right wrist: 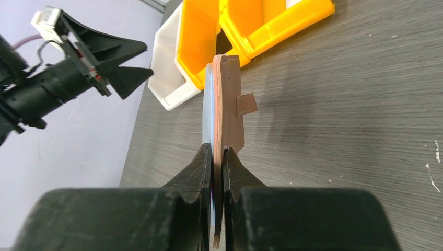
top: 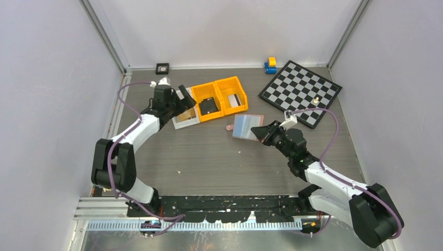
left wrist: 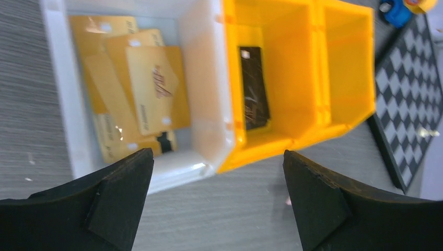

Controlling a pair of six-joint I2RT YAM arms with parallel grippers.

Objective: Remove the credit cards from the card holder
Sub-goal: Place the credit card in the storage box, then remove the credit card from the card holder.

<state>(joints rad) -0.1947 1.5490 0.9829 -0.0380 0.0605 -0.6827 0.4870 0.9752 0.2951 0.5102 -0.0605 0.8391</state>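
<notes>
Table: grey wood-grain table (top: 209,157), white walls on three sides, your two arms at the near edge.
Back wall item: 1 small black square thing (top: 162,68) by the left corner, can't tell what it is.
Left gripper: your left gripper (left wrist: 217,157) hangs over the near rim of the white bin, jaws spread wide, nothing between them.
White bin: 1 white bin (left wrist: 57,78), leftmost of the row, touching the orange ones.
Gold credit cards: gold credit cards (left wrist: 151,89) lie flat inside the white bin in an overlapping pile; you can count at least 3, exact number unclear.
Orange bins: 2 orange bins (top: 218,89), side by side, sharing a wall.
Black item: 1 black item (left wrist: 253,89) in the left orange bin.
Striped card: 1 pale striped card (top: 237,99) in the right orange bin.
Card holder: 1 card holder (right wrist: 227,99), just in front of the right orange bin near table centre, opened out, glossy inside facing up in the top view; snap tab (right wrist: 246,104) sticks out from its outer face. Can't tell if any card is inside.
Right gripper: your right gripper (right wrist: 218,151) is pressed together on the card holder's edge, pinching it.
Toy: 1 blue-and-yellow toy (top: 270,65) at the back wall.
Chessboard: 1 chessboard (top: 302,93) back right, 1 small pale piece (top: 315,99) on it.
</notes>
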